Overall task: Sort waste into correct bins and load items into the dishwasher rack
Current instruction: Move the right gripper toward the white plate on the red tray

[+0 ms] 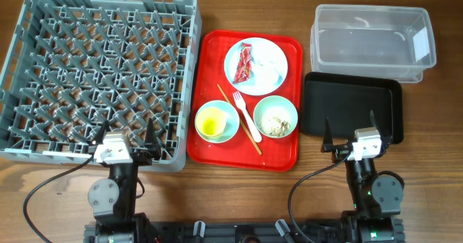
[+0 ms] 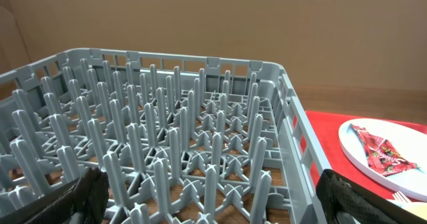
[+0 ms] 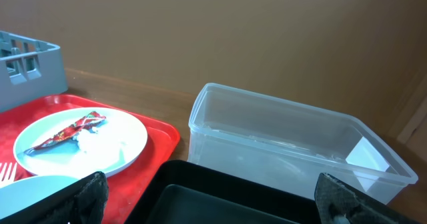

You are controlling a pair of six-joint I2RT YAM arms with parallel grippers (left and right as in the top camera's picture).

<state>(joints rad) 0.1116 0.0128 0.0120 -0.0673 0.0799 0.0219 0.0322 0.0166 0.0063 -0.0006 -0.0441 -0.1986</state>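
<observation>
Both grippers have their fingers wide apart and hold nothing. The left gripper [image 1: 129,136] hangs over the near right corner of the dishwasher rack [image 1: 189,77]. The right gripper [image 1: 349,133] hangs over the near edge of the black tray [image 1: 347,102], and the clear tub [image 1: 369,10] is just beyond that. Between the two lies the red serving tray [image 1: 283,152]. At its far end the white plate [image 1: 271,53] carries the wrapper [image 1: 244,64] and the tissue [image 1: 269,74]. Nearer, the left bowl [image 1: 230,113] holds the yellow cup [image 1: 212,122] and the right bowl [image 1: 289,107] holds the food scraps [image 1: 275,121]. The fork [image 1: 246,111] and the chopsticks [image 1: 239,120] lie between the bowls.

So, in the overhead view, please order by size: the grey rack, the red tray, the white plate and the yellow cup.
Largest to smallest:
1. grey rack
2. red tray
3. white plate
4. yellow cup
</observation>
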